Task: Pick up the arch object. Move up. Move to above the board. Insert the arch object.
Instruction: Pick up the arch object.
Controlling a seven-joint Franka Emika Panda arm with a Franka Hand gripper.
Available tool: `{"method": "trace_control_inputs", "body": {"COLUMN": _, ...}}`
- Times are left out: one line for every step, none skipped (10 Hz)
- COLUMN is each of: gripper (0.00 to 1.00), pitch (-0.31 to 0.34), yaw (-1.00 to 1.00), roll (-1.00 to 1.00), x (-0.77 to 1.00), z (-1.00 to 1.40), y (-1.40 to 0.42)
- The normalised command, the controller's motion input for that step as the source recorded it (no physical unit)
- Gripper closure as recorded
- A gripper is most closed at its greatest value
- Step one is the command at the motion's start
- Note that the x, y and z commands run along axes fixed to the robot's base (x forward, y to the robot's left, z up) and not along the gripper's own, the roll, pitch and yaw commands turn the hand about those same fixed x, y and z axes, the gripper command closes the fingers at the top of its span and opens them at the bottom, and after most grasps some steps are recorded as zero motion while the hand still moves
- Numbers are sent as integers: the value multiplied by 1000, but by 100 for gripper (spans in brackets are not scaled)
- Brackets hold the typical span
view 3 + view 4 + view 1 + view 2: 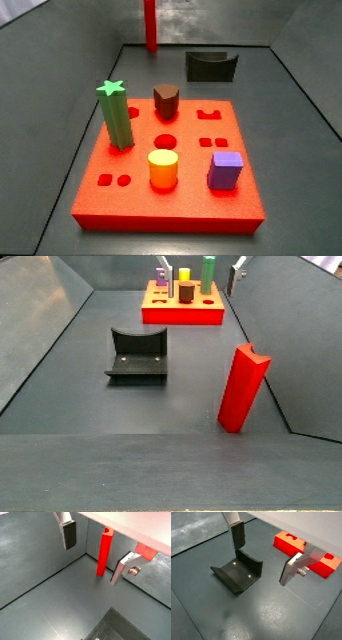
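1. The fixture point(238, 574) is standing on the desk point(271, 619).
2. The end effector point(264, 553) is hanging beside it, spread wide and gripping nothing.
3. The board point(308, 552) is lying beyond.
4. The arch object is standing upright, so its long axis points up.

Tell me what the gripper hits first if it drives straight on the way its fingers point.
Most likely the fixture: the open, empty gripper points down at it. Depth is unclear, so it might reach bare floor beside it instead.
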Motion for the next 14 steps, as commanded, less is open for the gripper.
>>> {"method": "trace_control_inputs", "body": {"gripper": 0, "pitch": 0, "yaw": 291, "roll": -29, "x": -86, "z": -203, "y": 900}}
{"method": "trace_control_inputs", "body": {"gripper": 0, "pitch": 0, "yaw": 377, "roll": -20, "x": -140, "z": -209, "y": 863}}
{"method": "trace_control_inputs", "body": {"gripper": 0, "pitch": 0, "yaw": 460, "roll": -4, "x": -280, "z": -151, "y": 763}}
{"method": "trace_control_inputs", "body": {"gripper": 0, "pitch": -13, "yaw": 486, "roll": -14, "x": -314, "z": -200, "y": 746}}
{"method": "trace_control_inputs", "body": {"gripper": 0, "pitch": -47, "yaw": 463, "roll": -40, "x": -386, "z": -229, "y": 789}}
{"method": "trace_control_inputs", "body": {"gripper": 0, "pitch": -50, "yaw": 460, "roll": -40, "x": -391, "z": -231, "y": 789}}
{"method": "trace_control_inputs", "body": {"gripper": 0, "pitch": -41, "yaw": 469, "roll": -30, "x": -371, "z": -226, "y": 771}}
{"method": "trace_control_inputs", "body": {"gripper": 0, "pitch": -23, "yaw": 503, "roll": 0, "x": -300, "z": -274, "y": 691}}
{"method": "trace_control_inputs", "body": {"gripper": 0, "pitch": -11, "yaw": 580, "roll": 136, "x": -229, "z": -566, "y": 394}}
{"method": "trace_control_inputs", "body": {"gripper": 0, "pitch": -50, "yaw": 534, "roll": 91, "x": -46, "z": -629, "y": 226}}
{"method": "trace_control_inputs", "body": {"gripper": 0, "pitch": -70, "yaw": 489, "roll": 11, "x": 9, "z": -357, "y": 0}}
{"method": "trace_control_inputs", "body": {"gripper": 0, "pitch": -37, "yaw": 386, "roll": 0, "x": 71, "z": -243, "y": 3}}
{"method": "trace_control_inputs", "body": {"gripper": 0, "pitch": -9, "yaw": 277, "roll": 0, "x": 69, "z": -206, "y": 31}}
{"method": "trace_control_inputs", "body": {"gripper": 0, "pitch": 0, "yaw": 137, "roll": 0, "x": 126, "z": -200, "y": 0}}
